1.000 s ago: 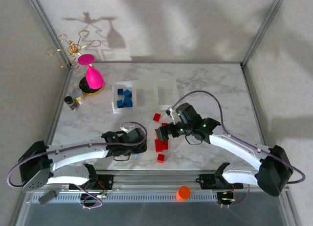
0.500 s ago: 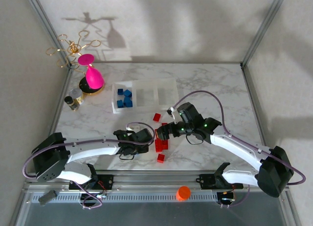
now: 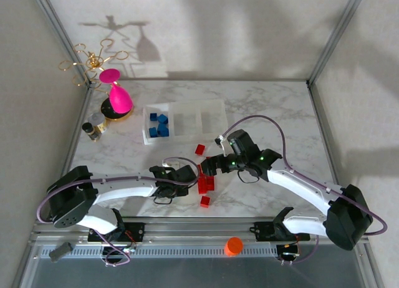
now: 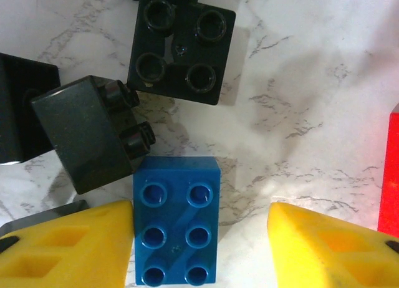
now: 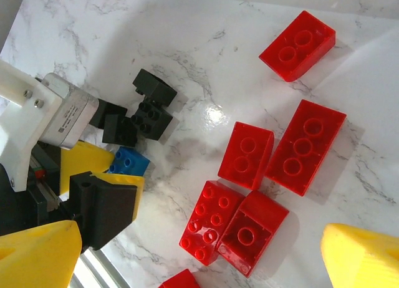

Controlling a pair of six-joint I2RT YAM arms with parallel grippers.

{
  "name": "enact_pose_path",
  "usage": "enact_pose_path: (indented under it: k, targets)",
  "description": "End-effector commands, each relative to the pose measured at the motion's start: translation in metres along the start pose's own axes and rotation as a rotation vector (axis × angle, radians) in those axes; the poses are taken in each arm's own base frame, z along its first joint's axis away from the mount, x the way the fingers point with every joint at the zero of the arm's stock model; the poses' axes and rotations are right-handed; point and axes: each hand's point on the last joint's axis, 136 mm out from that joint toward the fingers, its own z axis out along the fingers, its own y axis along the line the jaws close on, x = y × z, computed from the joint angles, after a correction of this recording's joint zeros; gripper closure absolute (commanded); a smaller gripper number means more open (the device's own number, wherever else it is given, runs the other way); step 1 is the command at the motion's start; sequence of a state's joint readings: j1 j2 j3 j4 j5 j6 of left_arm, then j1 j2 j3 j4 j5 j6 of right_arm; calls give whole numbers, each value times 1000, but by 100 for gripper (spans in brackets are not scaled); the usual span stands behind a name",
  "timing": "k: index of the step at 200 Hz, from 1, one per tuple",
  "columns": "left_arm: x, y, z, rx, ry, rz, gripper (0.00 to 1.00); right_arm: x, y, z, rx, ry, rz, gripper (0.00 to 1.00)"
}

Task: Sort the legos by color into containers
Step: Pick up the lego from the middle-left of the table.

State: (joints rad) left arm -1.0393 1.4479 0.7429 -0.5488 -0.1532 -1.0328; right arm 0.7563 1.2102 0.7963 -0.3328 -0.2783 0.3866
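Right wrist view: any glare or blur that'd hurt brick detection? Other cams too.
Right wrist: one bright glare patch on the marble table beside the red legos, bricks sharp. Left wrist: blue lego crisp, red lego at the right edge blown out. Top external: soft shadows on the back wall.

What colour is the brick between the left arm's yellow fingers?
The brick is blue, clearest in the left wrist view.

Red lego (image 4: 390,169) partly beyond right edge

Three joined clear bins (image 3: 186,123), six red bricks (image 5: 305,146), one loose blue brick (image 4: 176,219), at least three black bricks (image 4: 181,48)
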Motion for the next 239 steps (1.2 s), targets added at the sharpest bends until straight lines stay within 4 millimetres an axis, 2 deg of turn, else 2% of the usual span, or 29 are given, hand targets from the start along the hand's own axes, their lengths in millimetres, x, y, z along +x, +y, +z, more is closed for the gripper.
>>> enact_pose_path:
  k: [1, 95, 129, 151, 190, 216, 239]
  targets:
    - [7, 3, 8, -23, 9, 5, 45, 4, -3, 4, -10, 13, 22, 1]
    - [3, 5, 4, -37, -7, 14, 63, 5, -2, 9, -33, 12, 28, 1]
    - [-6, 2, -8, -17, -39, 2, 65, 1, 1, 6, -42, -7, 22, 1]
    - [-16, -2, -21, -1, -71, 0, 65, -6, 12, 1, -95, -41, 11, 1]
    - [-49, -5, -52, 25, -164, -18, 65, -19, 27, -8, -161, -121, -8, 1]
    - [-91, 8, -74, -3, -256, -64, 65, -31, 30, -6, -173, -176, -5, 1]
    - [-136, 21, -93, -14, -350, -116, 65, -40, 30, 1, -183, -196, 23, 1]
